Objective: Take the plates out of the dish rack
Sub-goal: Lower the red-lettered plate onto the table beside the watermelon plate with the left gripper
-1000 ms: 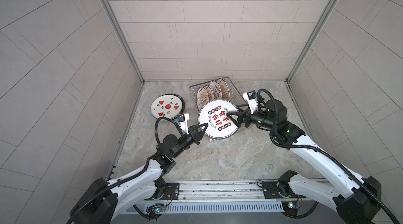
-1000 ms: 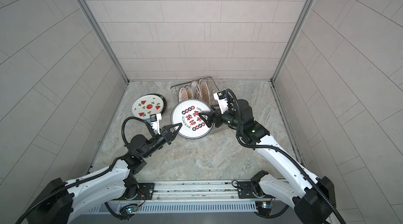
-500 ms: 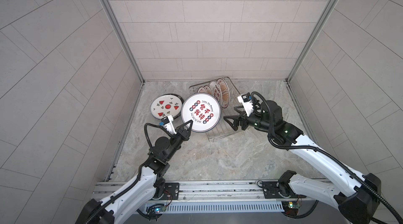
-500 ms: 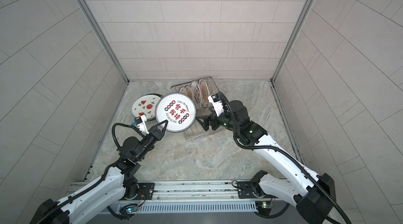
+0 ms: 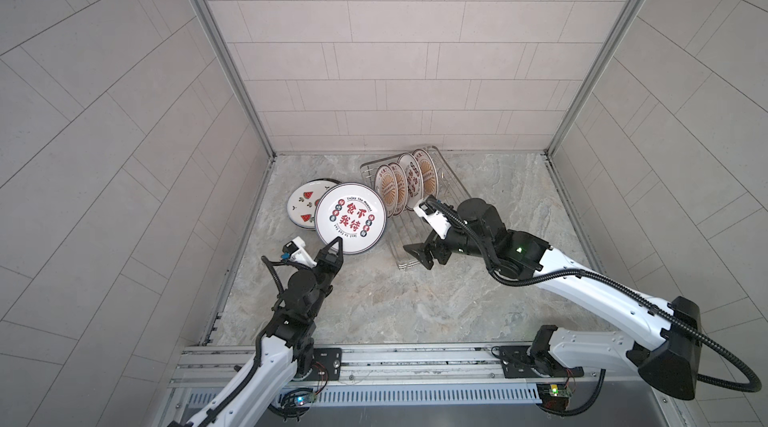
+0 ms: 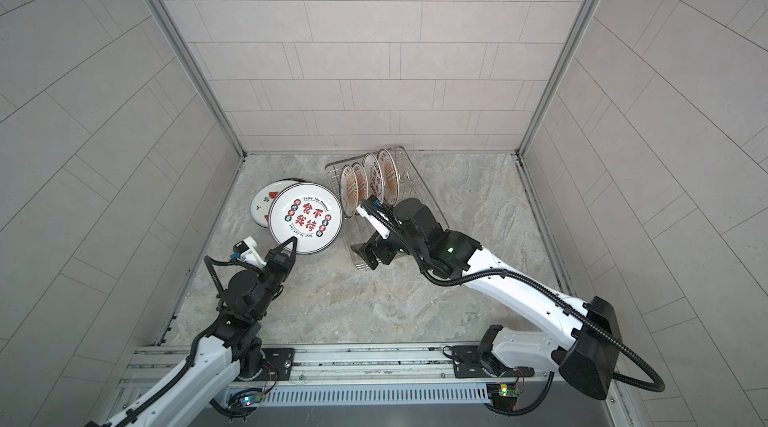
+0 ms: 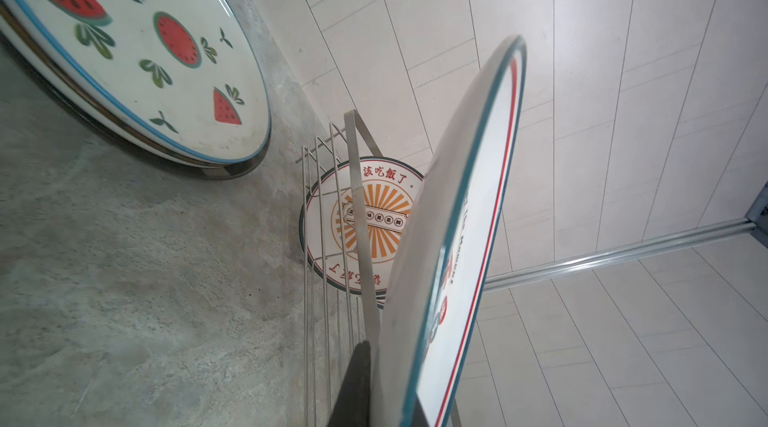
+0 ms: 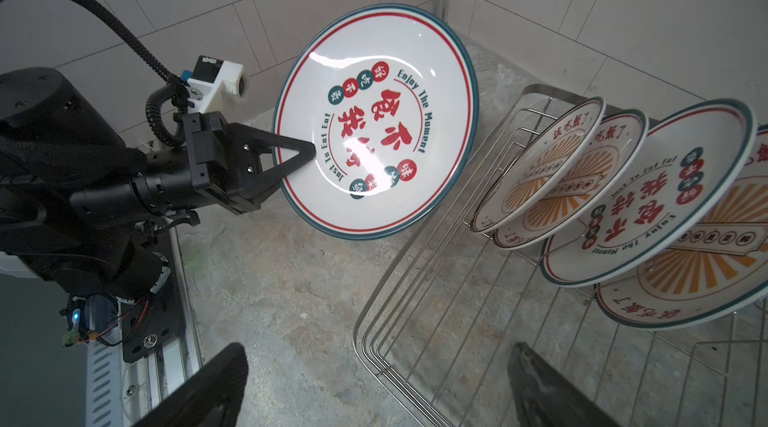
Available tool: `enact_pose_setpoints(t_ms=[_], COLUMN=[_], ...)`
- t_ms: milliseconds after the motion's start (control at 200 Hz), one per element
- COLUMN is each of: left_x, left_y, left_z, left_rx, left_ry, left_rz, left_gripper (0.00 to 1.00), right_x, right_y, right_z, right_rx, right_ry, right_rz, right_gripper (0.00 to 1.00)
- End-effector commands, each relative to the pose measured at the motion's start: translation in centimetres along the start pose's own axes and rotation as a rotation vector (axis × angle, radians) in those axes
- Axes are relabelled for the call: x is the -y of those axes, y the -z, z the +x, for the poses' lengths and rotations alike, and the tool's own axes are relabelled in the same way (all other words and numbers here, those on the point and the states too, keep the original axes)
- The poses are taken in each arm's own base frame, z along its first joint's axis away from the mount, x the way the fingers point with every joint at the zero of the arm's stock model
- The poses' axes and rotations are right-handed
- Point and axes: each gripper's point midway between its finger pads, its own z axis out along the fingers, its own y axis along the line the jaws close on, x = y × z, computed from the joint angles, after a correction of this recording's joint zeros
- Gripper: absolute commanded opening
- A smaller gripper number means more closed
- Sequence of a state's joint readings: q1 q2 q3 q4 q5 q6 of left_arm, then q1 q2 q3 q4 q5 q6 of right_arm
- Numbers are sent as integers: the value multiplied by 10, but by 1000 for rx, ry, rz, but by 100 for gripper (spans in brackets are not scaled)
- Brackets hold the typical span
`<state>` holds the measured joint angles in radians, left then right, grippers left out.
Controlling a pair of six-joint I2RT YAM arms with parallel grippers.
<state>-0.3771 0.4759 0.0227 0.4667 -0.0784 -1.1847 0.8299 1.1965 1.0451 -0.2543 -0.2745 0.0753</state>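
Firmly left gripper pinches lettered plate rim; right gripper wide apart, empty, by dish rack.

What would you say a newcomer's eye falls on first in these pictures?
First, the round white plate with red characters, held tilted by its rim in the shut left gripper. Beside it, four more plates lean in the silver wire dish rack, whose near end the open right gripper hovers over.

left claw gripping plate, dish rack beside
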Motion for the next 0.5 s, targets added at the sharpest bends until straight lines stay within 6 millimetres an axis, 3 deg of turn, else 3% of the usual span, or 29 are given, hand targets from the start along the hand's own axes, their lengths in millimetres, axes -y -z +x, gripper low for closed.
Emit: enact_pose_setpoints(t_ms=[0,285,495], left_x=[-13,-53,-68], left_y=[6,24,22], left_z=[-13,-12,11], left_rx=[74,82,-19], left_ry=[66,149,217], left_rz=[-59,-288,-358], left_gripper=[0,0,0], right_x=[3,2,1], right_y=[2,-10,-20], right_z=[-5,-8,-7], right_rx=[-1,-18,-36], right_ry=[57,53,51], right_rz=[36,33,28], right_gripper=[100,100,99])
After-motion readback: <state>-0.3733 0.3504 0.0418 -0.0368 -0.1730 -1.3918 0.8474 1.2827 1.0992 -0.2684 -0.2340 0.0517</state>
